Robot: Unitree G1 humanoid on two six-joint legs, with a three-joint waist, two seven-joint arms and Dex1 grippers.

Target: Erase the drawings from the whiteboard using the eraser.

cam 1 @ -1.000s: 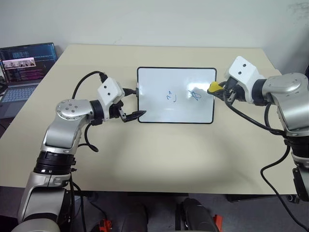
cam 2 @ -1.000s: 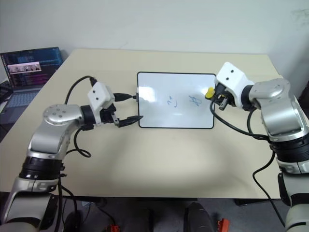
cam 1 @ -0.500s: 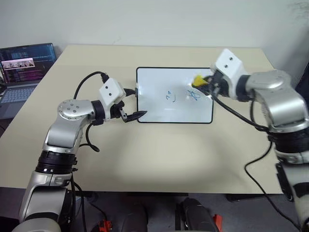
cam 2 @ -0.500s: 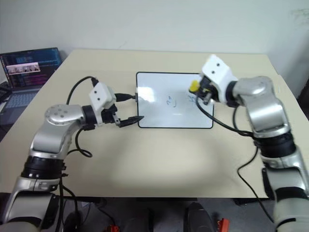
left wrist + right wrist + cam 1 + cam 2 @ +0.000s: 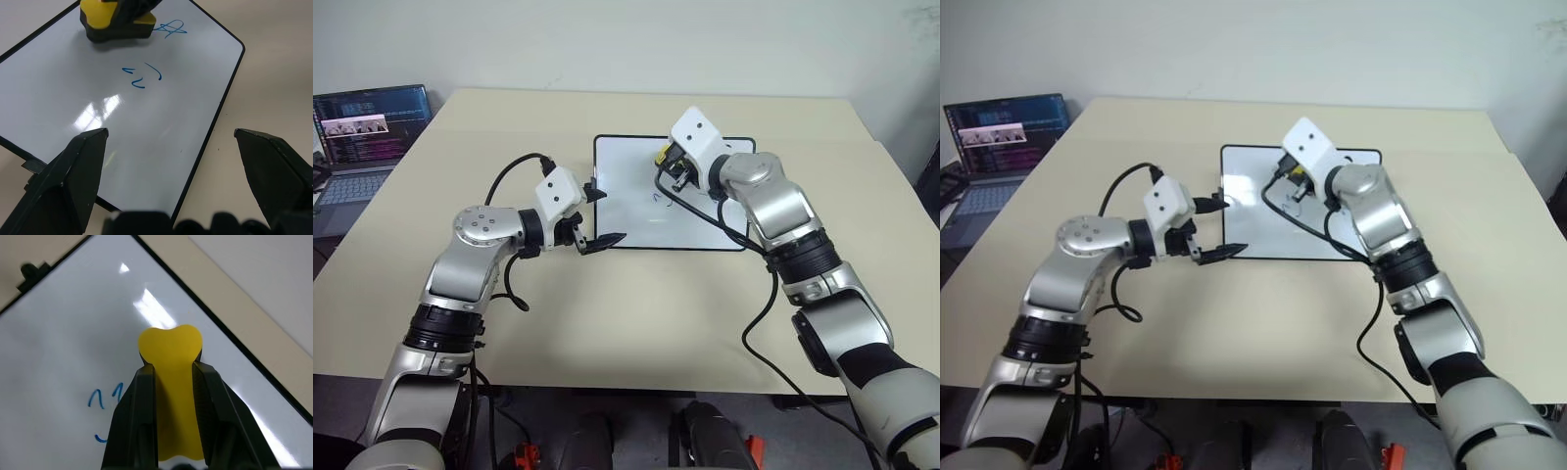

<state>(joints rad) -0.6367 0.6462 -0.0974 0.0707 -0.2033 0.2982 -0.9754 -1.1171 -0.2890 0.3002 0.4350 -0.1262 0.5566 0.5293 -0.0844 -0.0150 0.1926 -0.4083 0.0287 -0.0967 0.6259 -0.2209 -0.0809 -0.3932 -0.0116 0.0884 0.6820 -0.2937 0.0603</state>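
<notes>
Two blue drawings (image 5: 155, 51) remain on the whiteboard (image 5: 122, 127), so erasing is largely ahead. My right gripper (image 5: 171, 382) pinches the yellow eraser (image 5: 115, 22) on the board beside the cross-shaped scribble. My left gripper (image 5: 171, 142) hovers spread at the board's near corner.

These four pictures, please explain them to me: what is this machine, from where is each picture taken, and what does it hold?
It is a humanoid robot with two arms, each ending in a two-fingered gripper. The two wide pictures come from cameras in its head, looking down at a table. The two close pictures come from cameras on its wrists. On the table lies a whiteboard with blue drawings; a laptop stands at the left. The right gripper is shut on a yellow eraser over the board. The left gripper is open, at the board's edge.
</notes>
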